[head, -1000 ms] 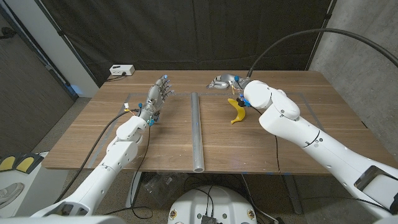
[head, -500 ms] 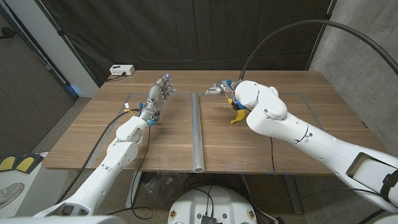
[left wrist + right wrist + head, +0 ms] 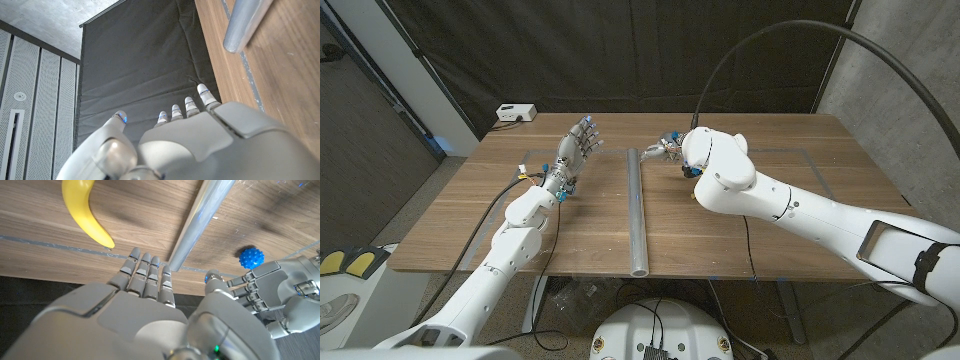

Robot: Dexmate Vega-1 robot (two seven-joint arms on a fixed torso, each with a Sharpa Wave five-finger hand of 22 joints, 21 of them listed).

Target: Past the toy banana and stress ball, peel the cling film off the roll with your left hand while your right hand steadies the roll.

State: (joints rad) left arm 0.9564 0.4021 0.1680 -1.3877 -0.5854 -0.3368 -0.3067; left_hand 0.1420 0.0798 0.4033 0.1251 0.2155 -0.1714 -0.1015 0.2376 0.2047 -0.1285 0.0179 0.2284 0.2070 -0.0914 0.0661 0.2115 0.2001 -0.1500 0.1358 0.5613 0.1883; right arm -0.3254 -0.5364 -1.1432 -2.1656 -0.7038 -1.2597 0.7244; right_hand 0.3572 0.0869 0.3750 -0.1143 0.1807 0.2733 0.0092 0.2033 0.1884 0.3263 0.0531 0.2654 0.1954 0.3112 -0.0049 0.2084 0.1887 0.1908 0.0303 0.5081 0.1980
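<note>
The wooden worktop (image 3: 800, 230) is carrying a roll (image 3: 636, 210) lying lengthwise at its middle, a banana (image 3: 85, 212) and a blue ball (image 3: 250, 257) lying near the roll's far end.

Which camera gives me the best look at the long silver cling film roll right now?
The head view: the long silver cling film roll shows whole, lying lengthwise on the wooden table, its far end near the right hand. The right wrist view shows its far part; the left wrist view shows one end.

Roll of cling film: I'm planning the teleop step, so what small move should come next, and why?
Probably lower the right hand onto the roll's far end: its fingers hover open just beside it, not yet touching, and the left hand waits open, apart from the roll.
</note>
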